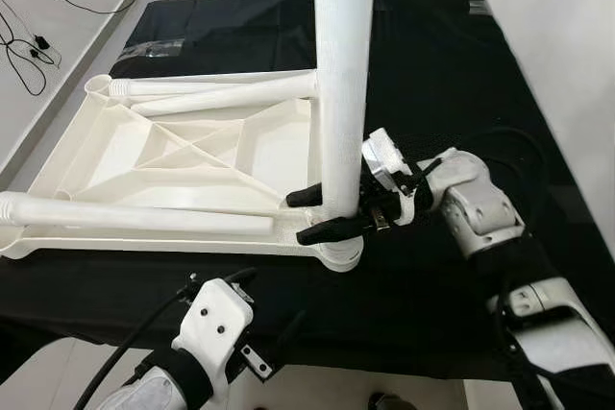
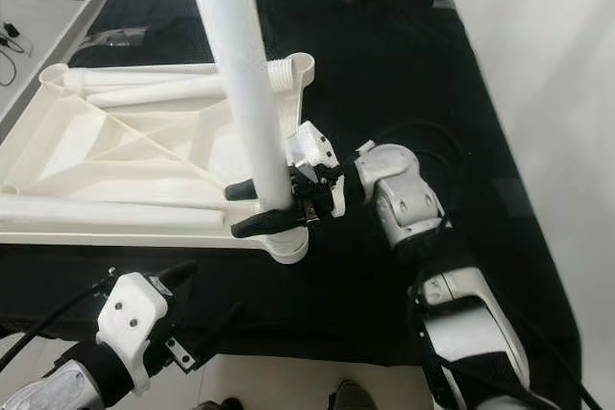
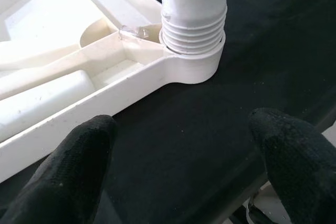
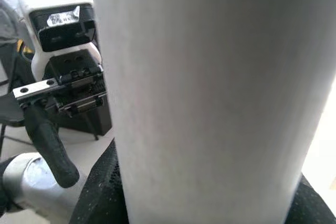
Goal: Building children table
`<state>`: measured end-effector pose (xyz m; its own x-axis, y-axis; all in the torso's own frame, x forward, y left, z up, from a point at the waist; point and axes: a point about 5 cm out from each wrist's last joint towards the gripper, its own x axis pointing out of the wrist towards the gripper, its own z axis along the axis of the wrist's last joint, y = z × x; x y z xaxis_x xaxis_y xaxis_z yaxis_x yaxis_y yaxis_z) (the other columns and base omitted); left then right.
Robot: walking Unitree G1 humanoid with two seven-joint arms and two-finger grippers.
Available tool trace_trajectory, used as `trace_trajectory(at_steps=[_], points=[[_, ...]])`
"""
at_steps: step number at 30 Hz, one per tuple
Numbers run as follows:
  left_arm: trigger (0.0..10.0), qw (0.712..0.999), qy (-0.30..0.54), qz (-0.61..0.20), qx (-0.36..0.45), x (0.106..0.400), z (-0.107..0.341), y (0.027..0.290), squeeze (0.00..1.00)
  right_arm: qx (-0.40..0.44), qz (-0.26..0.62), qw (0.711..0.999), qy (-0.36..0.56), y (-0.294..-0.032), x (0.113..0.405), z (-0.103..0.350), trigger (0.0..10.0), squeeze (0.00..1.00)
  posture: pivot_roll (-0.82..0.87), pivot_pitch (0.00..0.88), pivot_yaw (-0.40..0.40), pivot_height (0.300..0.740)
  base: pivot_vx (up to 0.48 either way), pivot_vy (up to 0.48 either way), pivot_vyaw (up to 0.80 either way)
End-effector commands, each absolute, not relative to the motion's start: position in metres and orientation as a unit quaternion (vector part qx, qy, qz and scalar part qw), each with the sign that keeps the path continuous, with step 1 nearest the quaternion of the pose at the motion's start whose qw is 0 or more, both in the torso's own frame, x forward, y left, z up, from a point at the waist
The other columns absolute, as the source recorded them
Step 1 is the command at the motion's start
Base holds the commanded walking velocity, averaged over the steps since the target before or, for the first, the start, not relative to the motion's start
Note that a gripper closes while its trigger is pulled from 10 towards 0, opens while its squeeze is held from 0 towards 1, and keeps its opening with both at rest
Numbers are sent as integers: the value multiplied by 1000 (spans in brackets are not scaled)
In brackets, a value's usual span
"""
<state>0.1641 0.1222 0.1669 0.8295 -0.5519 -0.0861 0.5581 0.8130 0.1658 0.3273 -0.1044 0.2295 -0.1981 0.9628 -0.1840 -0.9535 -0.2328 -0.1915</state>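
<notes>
At the near right corner of the upturned white tabletop (image 1: pixel 144 156), a white leg (image 1: pixel 343 74) stands upright in its threaded socket (image 3: pixel 191 61) — the right gripper (image 1: pixel 322 213) clamps it low down. Just before that corner, the left gripper (image 3: pixel 184 156) hovers open, empty. Leg-fitting step; next, probably twisting it tight.

white upside-down tabletop (image 1: pixel 144 156) on black cloth, one upright leg (image 1: pixel 343 74) threaded into its near corner socket (image 3: pixel 191 61)

White table leg (image 4: pixel 210 93) fills the foreground, left gripper (image 4: pixel 50 140) beyond.
</notes>
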Motion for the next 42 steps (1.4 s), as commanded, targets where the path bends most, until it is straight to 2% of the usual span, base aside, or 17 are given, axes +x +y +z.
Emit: trace_trajectory(at_steps=[1, 15, 16, 17, 20, 23, 27, 30, 31, 32, 34, 35, 36, 37, 40, 41, 42], points=[[10000, 950, 30, -297, 94, 160, 165, 123, 0, -110, 790, 602, 23, -97, 323, 206, 10000, 0, 87, 286, 84, 740, 0, 0, 0], [10000, 949, 33, -299, 95, 157, 166, 122, 0, -109, 794, 597, 47, -106, 323, 198, 10000, 0, 90, 291, 86, 740, 0, 0, 0], [10000, 949, 35, -299, 95, 157, 166, 122, 0, -128, 765, 630, 29, -105, 332, 192, 10000, 0, 90, 284, 86, 740, 0, 0, 0], [10000, 949, 35, -299, 95, 157, 165, 122, 0, -133, 754, 643, 25, -104, 335, 190, 10000, 0, 90, 284, 86, 740, 0, 0, 0], [10000, 949, 35, -298, 95, 157, 165, 122, 0, -133, 739, 660, 19, -104, 337, 189, 10000, 0, 90, 281, 85, 740, 0, 0, 0], [10000, 949, 36, -298, 96, 157, 165, 123, 0, -145, 705, 694, 21, -107, 340, 186, 10000, 0, 85, 274, 87, 740, 0, 0, 0], [10000, 949, 37, -297, 96, 158, 164, 123, 0, -151, 684, 713, 20, -108, 341, 185, 10000, 0, 76, 268, 85, 740, 0, 0, 0], [10000, 949, 38, -298, 96, 159, 163, 123, 0, -139, 656, 742, 8, -109, 343, 190, 10000, 0, 72, 263, 85, 740, 0, 0, 0], [10000, 949, 38, -298, 96, 160, 162, 123, 0, -138, 630, 764, 6, -112, 345, 192, 10000, 0, 60, 255, 81, 740, 0, 0, 0], [10000, 949, 38, -298, 96, 160, 162, 123, 0, -138, 630, 764, 6, -112, 345, 192, 10000, 0, 60, 255, 81, 740, 0, 0, 0], [10000, 949, 38, -298, 96, 162, 161, 123, 0, -133, 572, 809, 7, -119, 348, 195, 10000, 0, 46, 246, 76, 740, 0, 0, 0], [10000, 949, 38, -298, 96, 162, 161, 123, 0, -133, 572, 809, 7, -119, 348, 195, 10000, 0, 46, 246, 76, 740, 0, 0, 0], [10000, 949, 37, -298, 95, 163, 160, 123, 0, -132, 539, 832, 11, -121, 349, 195, 10000, 0, 39, 243, 73, 740, 0, 0, 0], [10000, 949, 37, -298, 95, 163, 160, 123, 0, -132, 539, 832, 11, -121, 349, 195, 10000, 0, 39, 243, 73, 740, 0, 0, 0], [10000, 949, 36, -297, 95, 165, 159, 123, 0, -114, 463, 879, 29, -122, 344, 189, 10000, 0, 30, 239, 67, 740, 0, 0, 0], [10000, 949, 36, -297, 95, 165, 159, 123, 0, -114, 463, 879, 29, -122, 344, 189, 10000, 0, 30, 239, 67, 740, 0, 0, 0], [10000, 950, 35, -296, 96, 166, 159, 123, 0, -99, 408, 907, 32, -127, 338, 185, 10000, 0, 30, 237, 66, 740, 0, 0, 0]])
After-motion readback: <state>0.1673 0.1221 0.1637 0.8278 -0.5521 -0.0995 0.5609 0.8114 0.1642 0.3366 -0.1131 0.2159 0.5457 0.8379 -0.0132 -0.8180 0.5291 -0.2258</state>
